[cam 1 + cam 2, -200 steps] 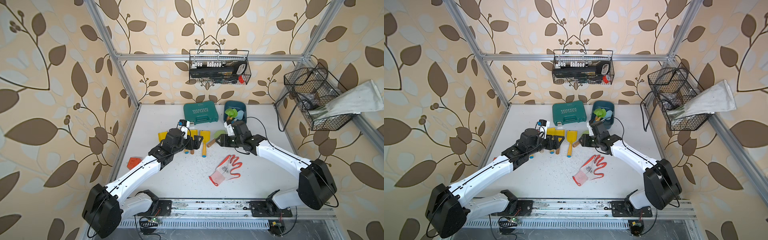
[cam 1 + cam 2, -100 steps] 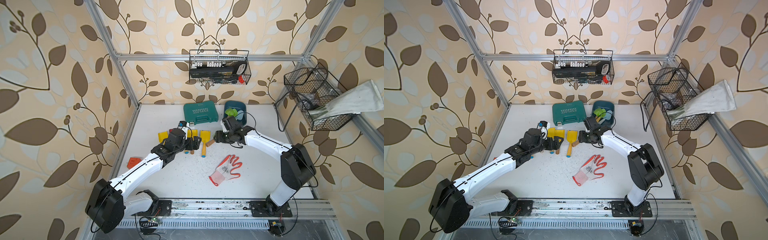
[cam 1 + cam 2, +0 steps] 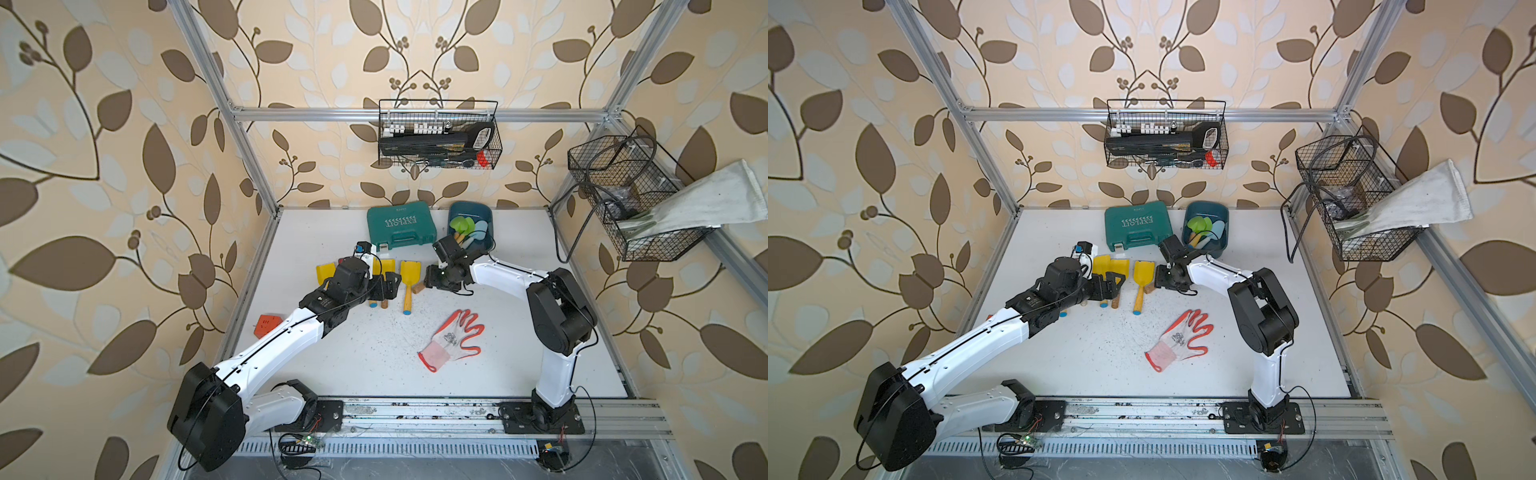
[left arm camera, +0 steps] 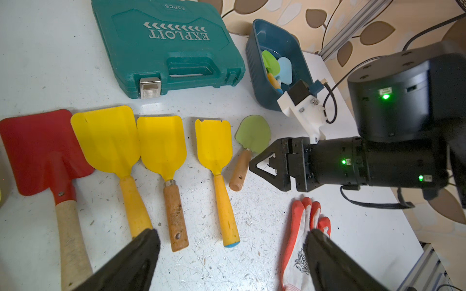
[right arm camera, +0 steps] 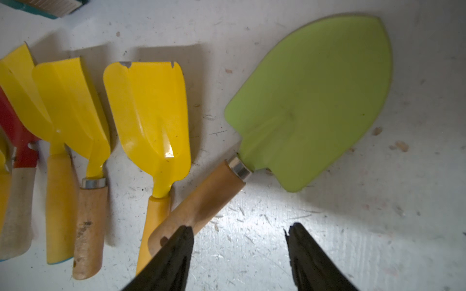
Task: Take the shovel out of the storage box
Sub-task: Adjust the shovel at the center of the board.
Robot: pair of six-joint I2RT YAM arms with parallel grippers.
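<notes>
The storage box (image 3: pixel 486 216) (image 3: pixel 1222 245) (image 4: pixel 254 65), a dark blue tub, stands at the back of the table beside the teal case. It holds green-bladed shovels (image 3: pixel 461 224) and a pale blue one (image 4: pixel 285 69). Another green shovel (image 5: pixel 310 100) (image 4: pixel 253 134) with a wooden handle lies flat on the table, outside the box. My right gripper (image 5: pixel 239 230) (image 3: pixel 432 279) hovers open at its handle end; the handle tip passes under one finger, and nothing is between the fingers. My left gripper (image 4: pixel 232 234) (image 3: pixel 392 286) is wide open over the yellow shovels' handles and holds nothing.
A red shovel (image 4: pixel 37 151) and three yellow shovels (image 4: pixel 161 143) lie in a row left of the green one. A teal "EXPLOIT" case (image 3: pixel 401 224), an orange-and-white glove (image 3: pixel 455 338), an orange block (image 3: pixel 266 324) and wire baskets (image 3: pixel 438 135) (image 3: pixel 623 199) are also here.
The right arm's elbow has swung in toward the table's middle, and its gripper has slid slightly left over the green shovel on the table. The left arm has barely moved.
</notes>
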